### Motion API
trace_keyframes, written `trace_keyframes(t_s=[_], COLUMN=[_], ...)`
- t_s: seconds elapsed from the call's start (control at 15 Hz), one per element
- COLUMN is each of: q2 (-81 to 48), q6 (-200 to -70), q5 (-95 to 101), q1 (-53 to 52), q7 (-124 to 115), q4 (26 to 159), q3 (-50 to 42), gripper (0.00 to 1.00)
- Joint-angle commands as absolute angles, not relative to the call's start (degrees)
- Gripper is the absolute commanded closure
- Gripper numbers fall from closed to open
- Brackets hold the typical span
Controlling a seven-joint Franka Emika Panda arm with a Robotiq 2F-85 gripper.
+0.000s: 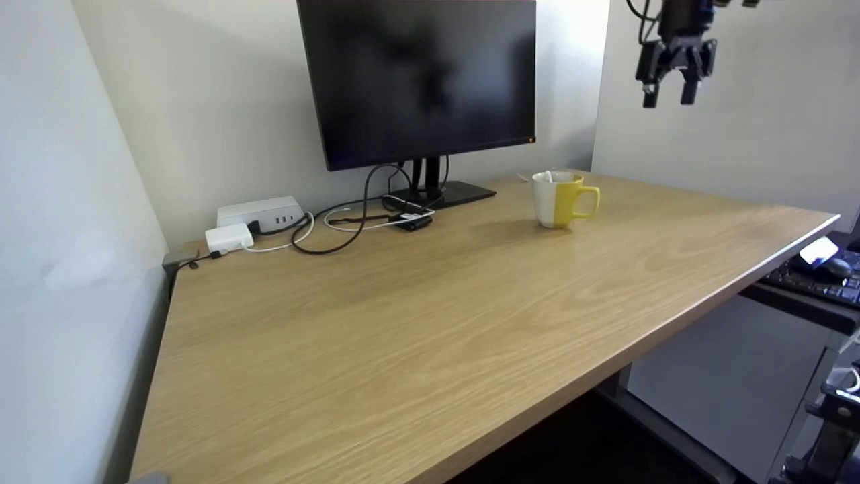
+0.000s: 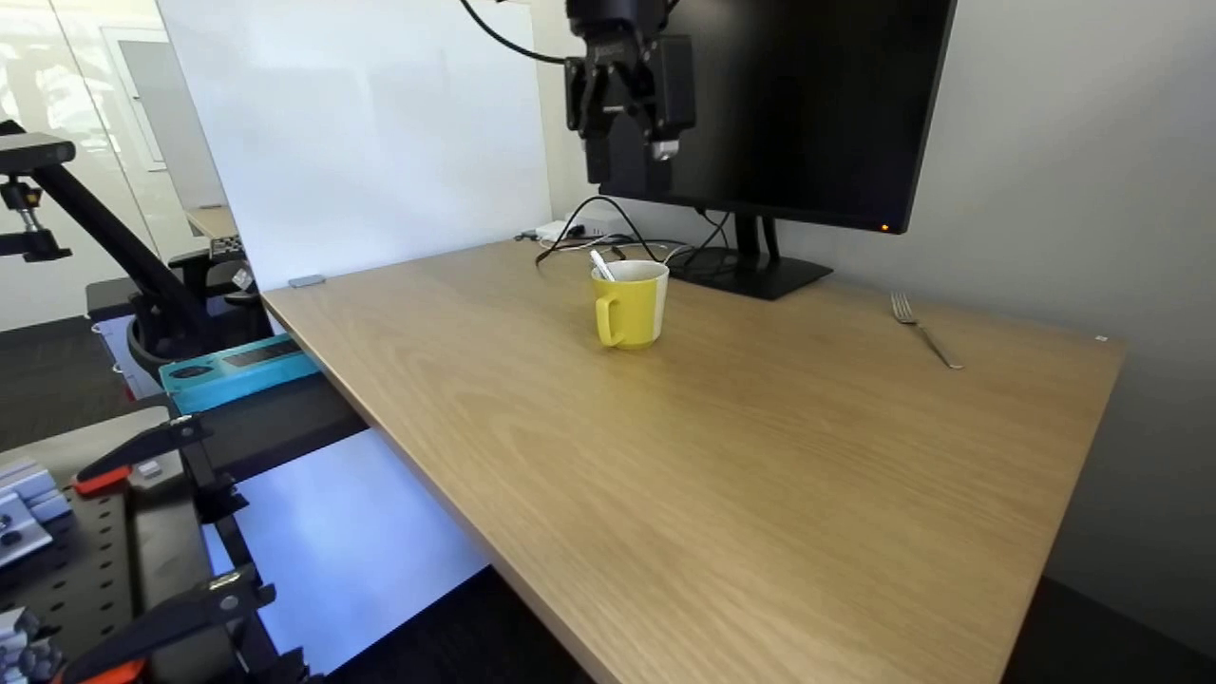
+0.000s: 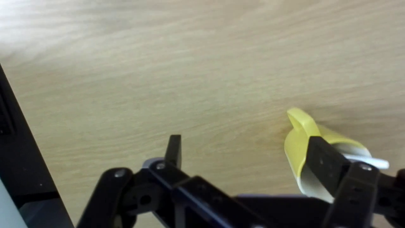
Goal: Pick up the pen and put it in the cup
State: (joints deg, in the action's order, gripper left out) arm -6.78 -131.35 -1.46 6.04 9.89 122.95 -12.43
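Note:
The cup [image 1: 554, 202] is a yellow and white mug standing upright on the table, its yellow handle at the side. It also shows in an exterior view [image 2: 635, 309] and in the wrist view [image 3: 295, 152]. A thin white rod [image 2: 600, 266] leans in the cup, its upper end above the rim [image 3: 367, 161]. Its lower part is hidden, so I cannot tell if it is the pen. No dark pen shows elsewhere. My gripper [image 1: 669, 101] is open and empty, high above the table. In the wrist view [image 3: 245, 137], its right finger overlaps the cup from above.
A black monitor [image 1: 430, 81] stands at the back of the table [image 1: 376, 323]. Cables [image 1: 366, 222] and a white box [image 1: 262, 214] lie left of its base. A fork [image 2: 923, 331] lies near the wall. The front table edge shows in both exterior views.

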Motion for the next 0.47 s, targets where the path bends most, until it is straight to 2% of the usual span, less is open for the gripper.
trace_keyframes(t_s=[0.0, 0.4], q2=[-4.54, -3.91], q6=[-131.59, -131.93], q5=[-1.30, -1.35], q1=[8.12, 8.40], q7=[10.57, 10.57], q4=[126.76, 127.64], q3=[-11.27, -10.83], gripper=[0.00, 0.00])
